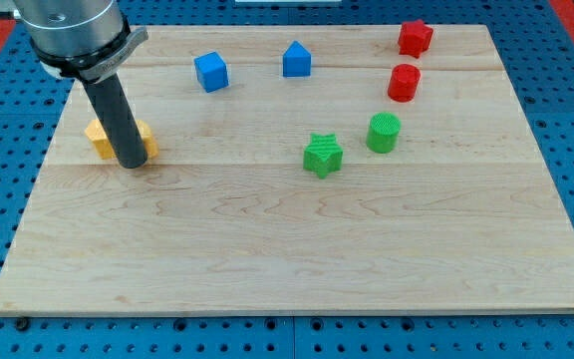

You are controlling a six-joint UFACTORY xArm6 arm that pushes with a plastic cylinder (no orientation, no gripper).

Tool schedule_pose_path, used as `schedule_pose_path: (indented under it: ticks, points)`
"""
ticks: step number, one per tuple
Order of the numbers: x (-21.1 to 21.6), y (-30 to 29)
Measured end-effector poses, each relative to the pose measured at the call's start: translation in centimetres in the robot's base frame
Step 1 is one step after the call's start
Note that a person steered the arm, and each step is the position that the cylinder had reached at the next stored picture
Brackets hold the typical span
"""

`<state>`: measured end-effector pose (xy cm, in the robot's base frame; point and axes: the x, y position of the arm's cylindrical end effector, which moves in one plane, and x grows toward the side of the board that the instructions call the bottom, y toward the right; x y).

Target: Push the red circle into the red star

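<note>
The red circle stands on the wooden board near the view's top right. The red star lies just above it, a small gap apart. My tip rests on the board at the view's left, far from both red blocks. It stands against yellow blocks that the rod partly hides; their shapes cannot be made out.
A green circle sits just below the red circle, with a green star to its left. A blue cube and a blue house-shaped block lie near the view's top. The board's edge meets blue pegboard.
</note>
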<state>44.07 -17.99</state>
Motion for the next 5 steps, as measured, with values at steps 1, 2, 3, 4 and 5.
schedule_pose_path:
  ticks: [1,2,3,4,5]
  points:
    - [-3.5,4.8]
    - [-8.4,13.6]
    - [-9.9,22.8]
    - [-11.0,29.4]
    - [-10.5,31.4]
